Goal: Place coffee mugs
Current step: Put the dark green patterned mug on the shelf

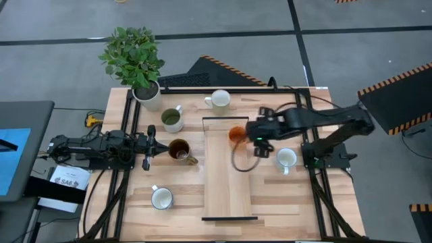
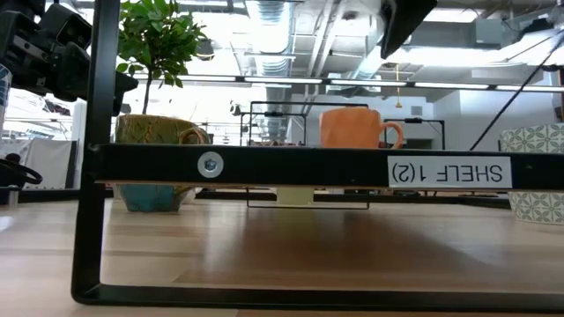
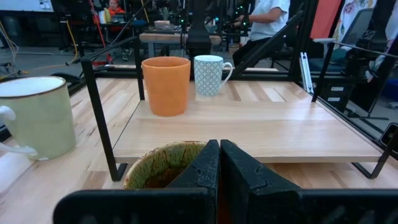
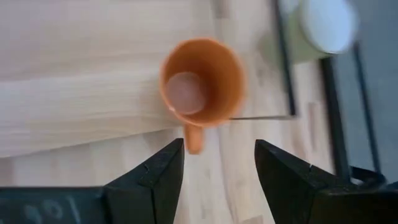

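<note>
The orange mug stands upright on the wooden shelf, near its far right corner. It also shows in the low view. My right gripper is open above it, fingers pointing down, just off the mug's handle, touching nothing. My left gripper is shut and level, just left of the dark brown mug, whose rim lies in front of the fingers. The olive green mug, two white mugs and a patterned white mug stand on the table.
A potted plant in a white pot stands at the far left corner. The shelf's black metal frame rises at both its ends. Much of the shelf board toward the near edge is bare. A person sits beyond the table.
</note>
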Controlling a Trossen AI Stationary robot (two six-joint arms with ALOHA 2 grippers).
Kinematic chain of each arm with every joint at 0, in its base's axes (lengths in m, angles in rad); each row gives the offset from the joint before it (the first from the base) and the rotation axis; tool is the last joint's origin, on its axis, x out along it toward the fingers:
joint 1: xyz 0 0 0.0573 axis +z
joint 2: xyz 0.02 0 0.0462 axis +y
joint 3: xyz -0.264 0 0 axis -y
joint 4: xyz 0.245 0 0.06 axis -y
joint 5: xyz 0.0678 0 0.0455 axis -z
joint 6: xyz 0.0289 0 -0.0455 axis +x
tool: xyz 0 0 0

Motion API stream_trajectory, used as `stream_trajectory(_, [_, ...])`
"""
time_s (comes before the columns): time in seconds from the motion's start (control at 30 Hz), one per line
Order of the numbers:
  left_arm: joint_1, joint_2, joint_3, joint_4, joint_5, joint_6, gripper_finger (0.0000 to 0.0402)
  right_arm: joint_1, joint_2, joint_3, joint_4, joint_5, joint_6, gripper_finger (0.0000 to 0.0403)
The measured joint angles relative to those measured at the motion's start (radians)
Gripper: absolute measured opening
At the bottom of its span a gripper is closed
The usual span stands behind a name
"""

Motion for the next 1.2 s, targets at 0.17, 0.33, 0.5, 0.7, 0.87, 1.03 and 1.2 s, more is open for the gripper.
stream_trajectory(0.17, [0.0, 0.0, 0.0, 0.0, 0.0, 0.0, 0.0, 0.019, -0.242, -0.257, 0.156, 0.052, 0.087, 0.0221])
stream_trajectory(0.33, [0.0, 0.0, 0.0, 0.0, 0.0, 0.0, 0.0, 0.022, -0.475, -0.515, 0.394, 0.074, 0.097, 0.0221])
stream_trajectory(0.5, [0.0, 0.0, 0.0, 0.0, 0.0, 0.0, 0.0, 0.021, -0.644, -0.741, 0.825, 0.11, -0.064, 0.0221])
stream_trajectory(0.7, [0.0, 0.0, 0.0, 0.0, -0.004, 0.022, 0.0, -0.004, -0.72, -0.944, 1.275, 0.107, -0.247, 0.0221])
stream_trajectory(0.87, [0.0, 0.0, 0.0, 0.004, -0.026, 0.13, 0.0, -0.031, -0.717, -0.981, 1.368, 0.102, -0.278, 0.0221])
stream_trajectory(1.03, [0.0, 0.001, -0.001, 0.048, -0.046, 0.086, 0.0, -0.05, -0.696, -0.987, 1.377, 0.101, -0.275, 0.0221])
stream_trajectory(1.2, [0.001, 0.0, 0.0, 0.276, -0.077, -0.019, 0.0, -0.054, -0.665, -0.987, 1.383, 0.1, -0.274, 0.0221])
